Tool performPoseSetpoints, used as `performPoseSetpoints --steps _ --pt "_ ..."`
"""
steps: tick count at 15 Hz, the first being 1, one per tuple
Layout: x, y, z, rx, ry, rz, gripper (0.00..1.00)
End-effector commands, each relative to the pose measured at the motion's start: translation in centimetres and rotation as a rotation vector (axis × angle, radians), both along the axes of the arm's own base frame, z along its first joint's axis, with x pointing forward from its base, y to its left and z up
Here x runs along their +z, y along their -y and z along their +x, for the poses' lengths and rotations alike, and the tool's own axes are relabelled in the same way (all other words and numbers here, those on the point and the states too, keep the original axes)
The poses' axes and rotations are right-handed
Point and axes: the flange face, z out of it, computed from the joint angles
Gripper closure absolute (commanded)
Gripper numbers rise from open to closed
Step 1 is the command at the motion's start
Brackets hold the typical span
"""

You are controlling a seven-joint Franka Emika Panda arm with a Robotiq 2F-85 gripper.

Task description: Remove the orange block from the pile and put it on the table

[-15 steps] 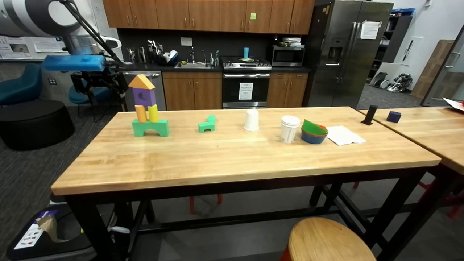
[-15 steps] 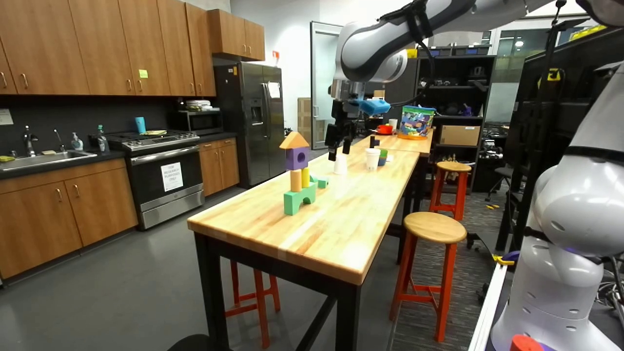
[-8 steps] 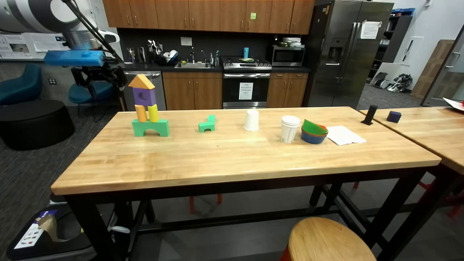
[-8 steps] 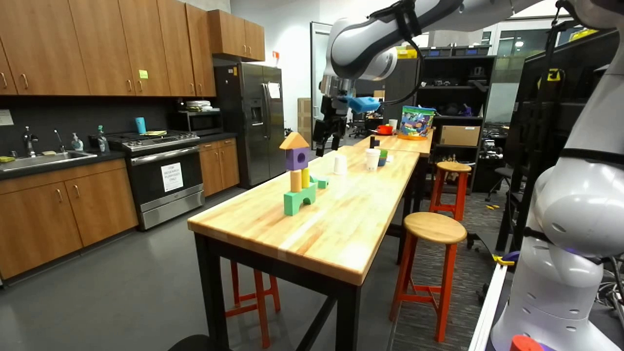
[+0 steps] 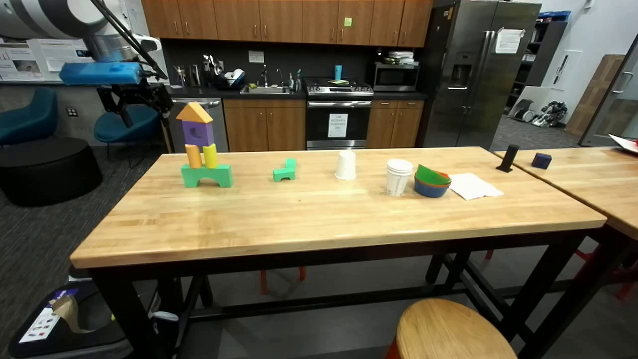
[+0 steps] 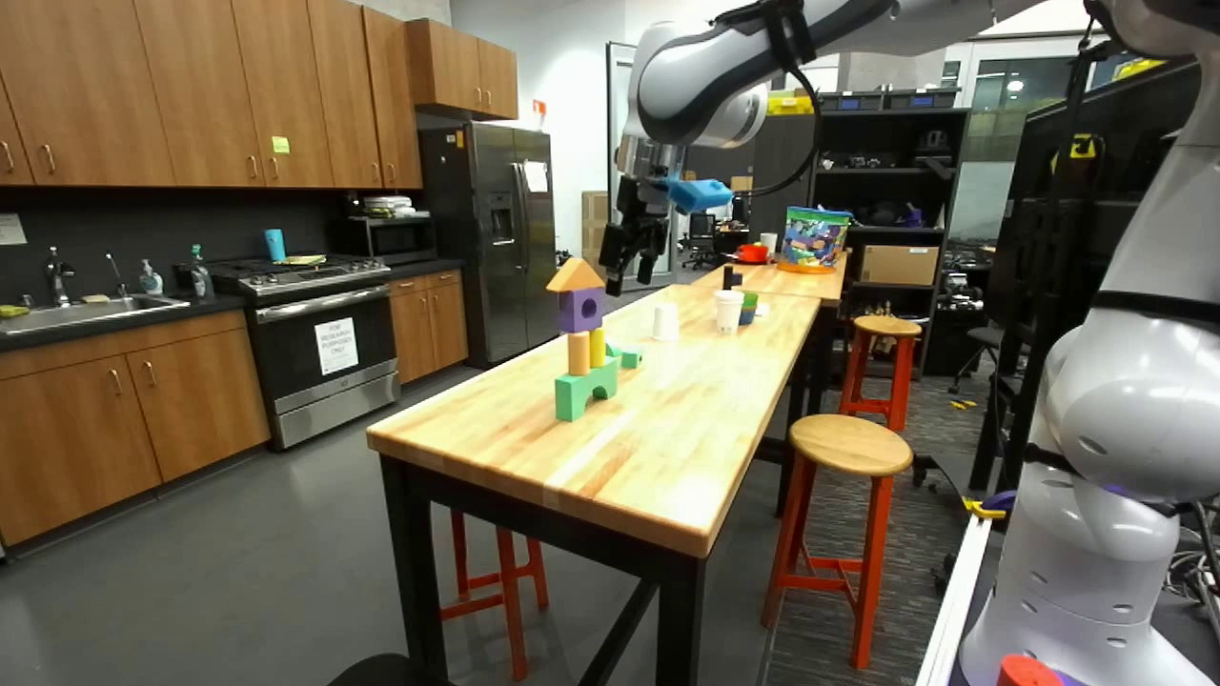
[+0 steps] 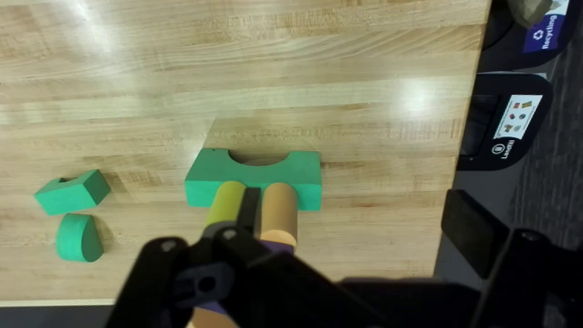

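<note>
one pile (image 5: 199,141) of five blocks, claw (image 5: 147,118) spread beside its peak

with 12 o'clock at the top of the first exterior view, the arm (image 5: 50,20) fills the 10 o'clock corner, its claw hanging at 9 o'clock of the orange block (image 5: 195,113), but at 2 o'clock of it in the second: near, with a slim gap between them in both exterior views. the fingers (image 7: 473,232) stand wide apart in the wrist view.

the orange block, cut like a roof, sits on top of the pile, resting on a purple block (image 5: 207,133). below that, an orange cylinder (image 5: 194,156) stands a little past 6 o'clock of the purple one and a yellow cylinder (image 5: 211,156) at its 5 o'clock. both are upright on the green base (image 5: 207,173), an arch set on the desk (image 5: 299,224).

at 3 o'clock of the base lie a notched green block (image 7: 68,200) and a rounded green block (image 7: 75,238), just beside each other in the wrist view. farther along at 3 o'clock come an upturned white cup (image 5: 346,165), a stack of white cups (image 5: 398,178), and a blue bowl (image 5: 430,190) with a green bowl (image 5: 428,175) tilted in it. a white sheet (image 5: 474,186) lies just beside the bowls, at 3 o'clock. at 2 o'clock of the sheet a black stand (image 5: 508,157) is near the desk's edge.
</note>
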Motion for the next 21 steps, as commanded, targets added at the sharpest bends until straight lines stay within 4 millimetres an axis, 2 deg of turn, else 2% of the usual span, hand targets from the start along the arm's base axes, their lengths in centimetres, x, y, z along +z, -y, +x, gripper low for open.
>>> performPoseSetpoints --steps 1,6,12,14,18,19,21 --pt "1.6 -0.9 1.7 -0.002 0.040 -0.020 0.00" --pt "3.1 -2.7 4.0 0.015 0.083 -0.033 0.00" --pt "2.6 -2.9 7.4 -0.031 0.087 -0.032 0.00" --pt "2.3 -4.0 8.4 -0.078 0.105 -0.036 0.00" --pt "0.6 -8.3 9.0 -0.180 0.104 0.010 0.00" --pt "0.7 -6.7 8.5 -0.134 0.092 0.003 0.00" --pt "0.1 -8.4 8.6 -0.156 0.088 0.014 0.00"
